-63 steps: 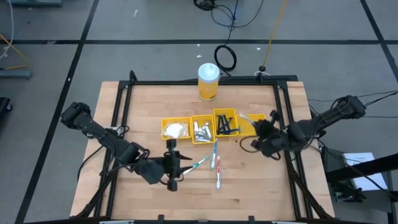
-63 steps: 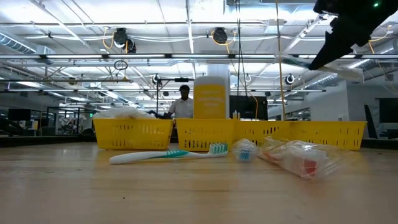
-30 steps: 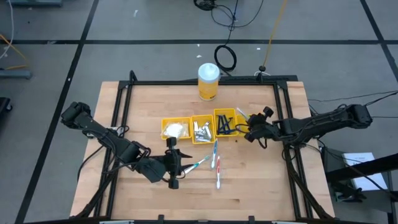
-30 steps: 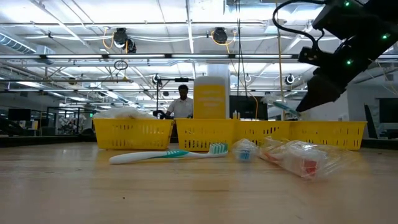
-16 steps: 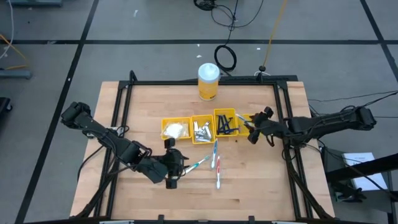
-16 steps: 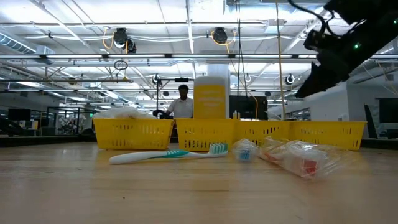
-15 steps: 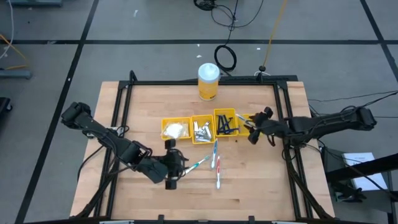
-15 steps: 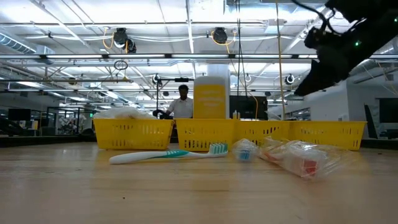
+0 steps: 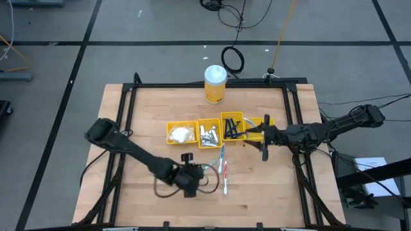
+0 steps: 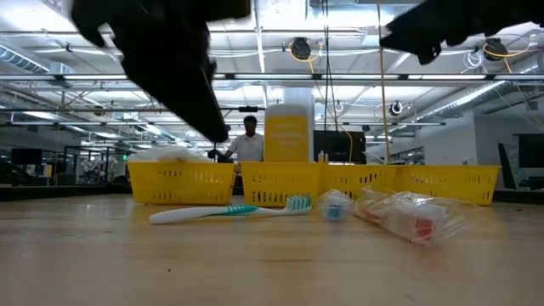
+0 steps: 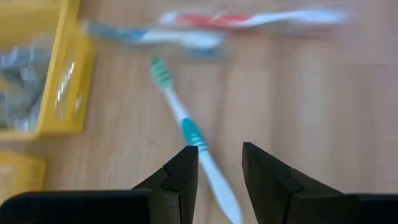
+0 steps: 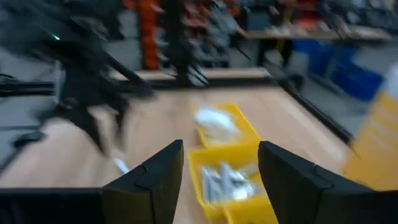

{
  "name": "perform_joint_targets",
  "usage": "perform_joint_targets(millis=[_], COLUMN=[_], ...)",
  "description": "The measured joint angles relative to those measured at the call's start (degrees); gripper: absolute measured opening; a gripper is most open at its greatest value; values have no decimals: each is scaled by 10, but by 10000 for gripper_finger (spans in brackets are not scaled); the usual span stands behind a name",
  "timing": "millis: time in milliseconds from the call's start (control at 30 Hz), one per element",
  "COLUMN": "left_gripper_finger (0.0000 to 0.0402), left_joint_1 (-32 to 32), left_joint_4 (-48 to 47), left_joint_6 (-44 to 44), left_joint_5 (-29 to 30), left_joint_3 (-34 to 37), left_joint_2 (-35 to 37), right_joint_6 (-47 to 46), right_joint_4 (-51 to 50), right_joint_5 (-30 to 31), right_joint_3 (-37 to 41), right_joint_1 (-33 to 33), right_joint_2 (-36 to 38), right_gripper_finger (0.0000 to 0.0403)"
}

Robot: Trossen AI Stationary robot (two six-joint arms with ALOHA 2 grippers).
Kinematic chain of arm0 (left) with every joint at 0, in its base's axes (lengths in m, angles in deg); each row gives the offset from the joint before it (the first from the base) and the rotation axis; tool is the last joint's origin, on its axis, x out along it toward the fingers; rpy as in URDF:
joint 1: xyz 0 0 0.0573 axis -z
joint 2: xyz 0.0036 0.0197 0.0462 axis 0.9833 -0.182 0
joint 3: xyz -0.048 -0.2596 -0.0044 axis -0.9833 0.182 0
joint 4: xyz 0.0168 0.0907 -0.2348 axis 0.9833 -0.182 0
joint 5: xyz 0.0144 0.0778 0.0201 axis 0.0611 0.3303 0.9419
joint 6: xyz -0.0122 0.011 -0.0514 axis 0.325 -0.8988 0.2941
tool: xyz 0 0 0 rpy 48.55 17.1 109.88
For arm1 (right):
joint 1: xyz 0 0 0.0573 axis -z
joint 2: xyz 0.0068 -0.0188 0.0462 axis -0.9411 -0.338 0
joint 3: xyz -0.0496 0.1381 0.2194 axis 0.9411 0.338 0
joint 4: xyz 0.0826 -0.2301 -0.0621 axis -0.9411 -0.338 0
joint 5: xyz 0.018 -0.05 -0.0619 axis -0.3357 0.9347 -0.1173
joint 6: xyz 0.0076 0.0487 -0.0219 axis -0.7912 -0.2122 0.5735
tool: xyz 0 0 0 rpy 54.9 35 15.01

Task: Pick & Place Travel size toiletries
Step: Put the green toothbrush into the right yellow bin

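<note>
Left claw (image 11: 214, 163) over the green toothbrush (image 11: 186, 127), fingers apart with its handle between them
Right claw (image 9: 264, 142) hovers open and empty over the rightmost bin. Only the left wrist view shows the handle between the fingers; the high view shows four yellow bins in a row, three loose toothbrushes near them – green, blue (image 9: 223, 154), red (image 9: 226, 181) – a white packet (image 9: 181, 134), nail clippers and razors (image 9: 232, 128) binned, a canister (image 9: 215, 83) far behind

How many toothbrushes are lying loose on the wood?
3: a green-and-white toothbrush before the left tool, a blue one near the bins, and a red one beyond. Others may sit hidden in bins.
</note>
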Motion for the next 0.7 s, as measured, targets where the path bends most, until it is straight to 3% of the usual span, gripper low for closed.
perform_joint_targets(millis=[133,433,600,700], left_gripper_finger=[124,154,169,155], left_joint_1=[-37,-80,-82,-83], left_joint_4=[0,14,18,8], left_joint_6=[67,105,100,103], left_joint_5=[-19,-126,-124,-135], left_joint_3=[0,-1,-3,-3], left_joint_2=[-34,-83,-98,-104], right_joint_6=[36,51,51,50], right_joint_4=[45,56,56,53], right_joint_5=[-11,-9,-9,-10], right_joint_3=[0,0,0,0], right_joint_1=[-37,-63,-63,-63], right_joint_2=[-13,-26,-26,-26], right_gripper_finger=[196,196,196,196])
